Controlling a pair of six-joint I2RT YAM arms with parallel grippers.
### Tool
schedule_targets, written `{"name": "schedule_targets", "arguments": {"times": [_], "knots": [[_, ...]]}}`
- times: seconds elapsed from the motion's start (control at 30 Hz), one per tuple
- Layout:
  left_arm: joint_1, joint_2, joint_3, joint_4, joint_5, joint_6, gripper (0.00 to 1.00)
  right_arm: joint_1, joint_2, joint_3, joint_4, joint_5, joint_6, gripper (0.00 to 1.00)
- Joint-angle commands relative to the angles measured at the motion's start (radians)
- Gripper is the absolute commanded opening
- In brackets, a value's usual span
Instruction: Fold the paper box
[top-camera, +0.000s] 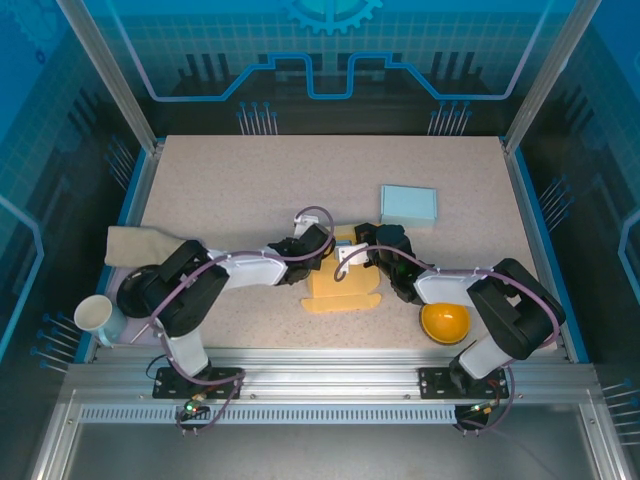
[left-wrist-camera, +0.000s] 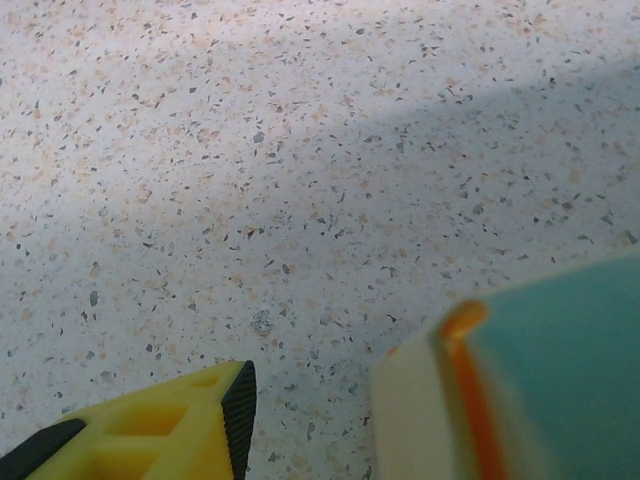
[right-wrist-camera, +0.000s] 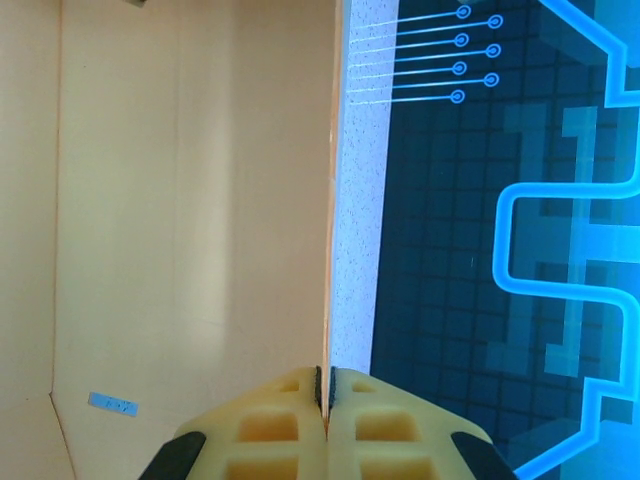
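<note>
The box (top-camera: 340, 288) is laid flat in part on the bench (top-camera: 230, 190), between the two grippers. The left gripper (top-camera: 322, 246) is positioned at the far left corner of the box. In the left wrist view, one finger (left-wrist-camera: 200, 425) is seen with bare bench between it and the blurred box edge, so the jaws are held apart and nothing is clamped. The right gripper (right-wrist-camera: 326, 385) is positioned at the far right corner of the box. Its fingers are pressed together on the thin edge of one box panel, which is seen edge-on.

A blue carton (top-camera: 408, 205) is placed beyond the box, to the right. A bowl (top-camera: 445, 322) is set right of the box. A cloth (top-camera: 140, 245) and a mug (top-camera: 92, 315) are located well left of the box.
</note>
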Motion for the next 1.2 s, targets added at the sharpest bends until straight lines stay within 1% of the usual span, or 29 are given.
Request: {"name": "schedule_targets", "arguments": {"times": [0.0,0.2,0.3,0.4,0.43,0.6,0.77,1.0,1.1,1.17], "knots": [[0.049,0.057,0.011,-0.211,-0.104,-0.053,0.44,-0.010,0.000,0.007,-0.039,0.039,0.022,0.00],[0.064,0.077,0.019,-0.247,-0.107,-0.104,0.47,-0.015,-0.006,0.008,-0.043,0.043,0.022,0.00],[0.067,0.072,0.019,-0.232,-0.095,-0.093,0.53,-0.018,-0.003,0.010,-0.046,0.039,0.025,0.00],[0.065,0.034,-0.007,-0.149,-0.001,-0.037,0.57,-0.020,0.002,0.016,-0.051,0.040,0.031,0.00],[0.065,0.016,-0.014,-0.123,0.038,-0.016,0.61,-0.019,0.005,0.017,-0.053,0.040,0.033,0.00],[0.063,-0.047,-0.022,-0.053,0.183,0.050,0.67,-0.019,0.010,0.022,-0.051,0.043,0.043,0.00],[0.061,-0.106,-0.032,-0.034,0.248,0.052,0.72,-0.016,0.011,0.022,-0.054,0.046,0.046,0.00],[0.048,-0.189,-0.085,0.032,0.375,0.058,0.77,-0.012,0.014,0.023,-0.046,0.057,0.051,0.00],[0.048,-0.228,-0.130,0.078,0.431,0.081,0.78,-0.008,0.014,0.022,-0.043,0.057,0.055,0.00],[0.048,-0.261,-0.155,0.086,0.445,0.095,0.77,-0.004,0.014,0.019,-0.034,0.057,0.054,0.00]]}}
